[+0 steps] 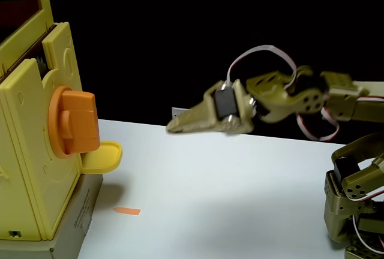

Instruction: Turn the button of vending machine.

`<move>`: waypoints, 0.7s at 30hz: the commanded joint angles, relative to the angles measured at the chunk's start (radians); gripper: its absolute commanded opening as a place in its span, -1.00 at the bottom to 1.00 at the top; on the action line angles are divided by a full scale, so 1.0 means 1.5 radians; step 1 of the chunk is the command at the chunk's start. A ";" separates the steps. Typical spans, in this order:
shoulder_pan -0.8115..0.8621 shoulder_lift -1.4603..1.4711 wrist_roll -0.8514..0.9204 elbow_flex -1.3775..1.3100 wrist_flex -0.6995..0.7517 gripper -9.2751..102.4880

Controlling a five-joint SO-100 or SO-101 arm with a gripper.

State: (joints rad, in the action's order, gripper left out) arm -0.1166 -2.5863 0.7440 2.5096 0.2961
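Pale-yellow plastic at the left edge, olive-green arm at the right, white table open between.

We see the vending machine (33,151) standing on a grey box (75,220) at the fixed view's left edge, its orange button (77,122) facing right with the small yellow tray (103,157) just under it; we cannot tell if the tray holds anything. The gripper (174,127) hangs in the air well apart from the button, its blurred fingers drawn together to a point on nothing. A small orange slip (127,211) lies on the table (240,199).
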 commanded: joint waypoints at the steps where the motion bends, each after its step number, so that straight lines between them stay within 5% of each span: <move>1: -0.011 0.019 0.099 0.062 -0.137 -0.84; 6: -0.010 0.072 0.190 0.168 -0.376 -0.86; 21: 0.016 0.278 0.360 0.101 -0.618 -0.52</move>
State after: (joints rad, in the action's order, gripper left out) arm -0.1028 -2.2166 1.2671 2.7412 -0.5844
